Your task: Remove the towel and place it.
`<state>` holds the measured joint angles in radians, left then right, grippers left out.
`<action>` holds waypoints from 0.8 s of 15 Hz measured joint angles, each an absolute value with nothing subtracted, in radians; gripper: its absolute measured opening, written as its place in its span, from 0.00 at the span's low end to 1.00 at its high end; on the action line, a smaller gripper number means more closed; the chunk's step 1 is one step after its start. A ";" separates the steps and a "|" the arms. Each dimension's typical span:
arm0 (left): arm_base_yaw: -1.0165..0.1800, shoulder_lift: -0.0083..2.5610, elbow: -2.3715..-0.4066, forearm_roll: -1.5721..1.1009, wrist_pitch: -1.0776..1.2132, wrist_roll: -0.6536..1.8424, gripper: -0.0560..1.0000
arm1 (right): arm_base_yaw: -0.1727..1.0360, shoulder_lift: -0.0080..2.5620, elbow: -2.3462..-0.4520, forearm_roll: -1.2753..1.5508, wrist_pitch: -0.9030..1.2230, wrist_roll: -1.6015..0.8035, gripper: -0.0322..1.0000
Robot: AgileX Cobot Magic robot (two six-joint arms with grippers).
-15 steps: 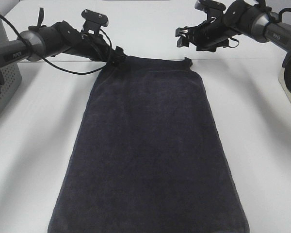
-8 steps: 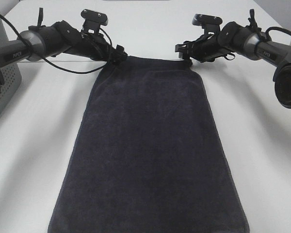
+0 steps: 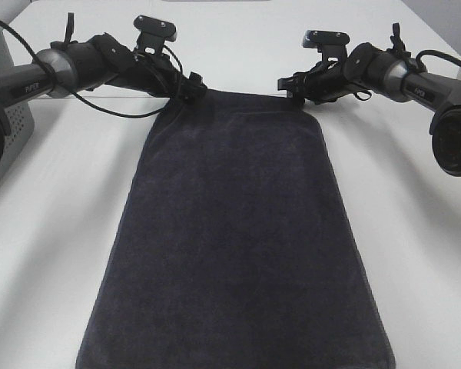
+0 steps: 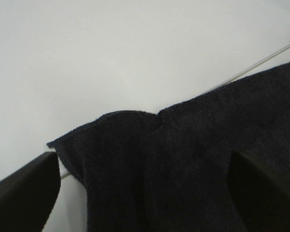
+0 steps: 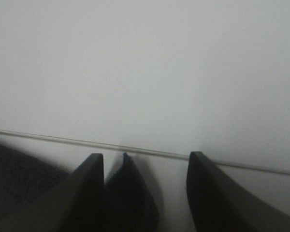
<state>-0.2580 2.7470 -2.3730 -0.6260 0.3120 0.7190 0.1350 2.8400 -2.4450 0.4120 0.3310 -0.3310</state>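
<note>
A long rectangular towel of very dark navy plush terry cloth (image 3: 238, 246) lies spread flat on the white table (image 3: 415, 254). It runs lengthwise from the far side toward the camera. Its far hem is straight between the two arms. The long side edges widen toward the near end, which reaches the lower border of the high view, so the near hem cannot be seen.

The left gripper (image 3: 194, 87) sits at the far left corner, where the cloth is slightly bunched and puckered. In the left wrist view its black fingers (image 4: 24, 191) stand wide apart with the corner between them. The jaws are released, not pressing the cloth.

The right gripper (image 3: 290, 83) sits at the far right corner. In the right wrist view a small peak of cloth (image 5: 128, 188) stands between the fingers, touching one finger (image 5: 87, 193) and apart from the other. The jaws are spread and not clamped.

Bare white surface lies on both sides of the towel and beyond its far hem. A thin pale line (image 5: 63, 139) crosses the table just past the corners. A grey perforated basket (image 3: 11, 127) stands at the left edge of the high view, well apart from the towel's left side and partly behind the left arm.
</note>
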 joint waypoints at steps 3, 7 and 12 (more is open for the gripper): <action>-0.258 2.747 -2.373 -0.626 0.312 0.719 0.89 | 0.135 2.849 -2.445 0.412 0.317 -0.354 0.42; -0.258 2.747 -2.373 -0.626 0.312 0.719 0.89 | 0.135 2.854 -2.445 0.419 0.303 -0.363 0.04; -0.258 2.747 -2.373 -0.626 0.311 0.719 0.89 | 0.135 2.862 -2.445 0.506 0.216 -0.371 0.04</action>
<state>-0.2580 2.7470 -2.3730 -0.6260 0.3110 0.7190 0.1350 2.8620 -2.4450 0.5060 0.2160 -0.3710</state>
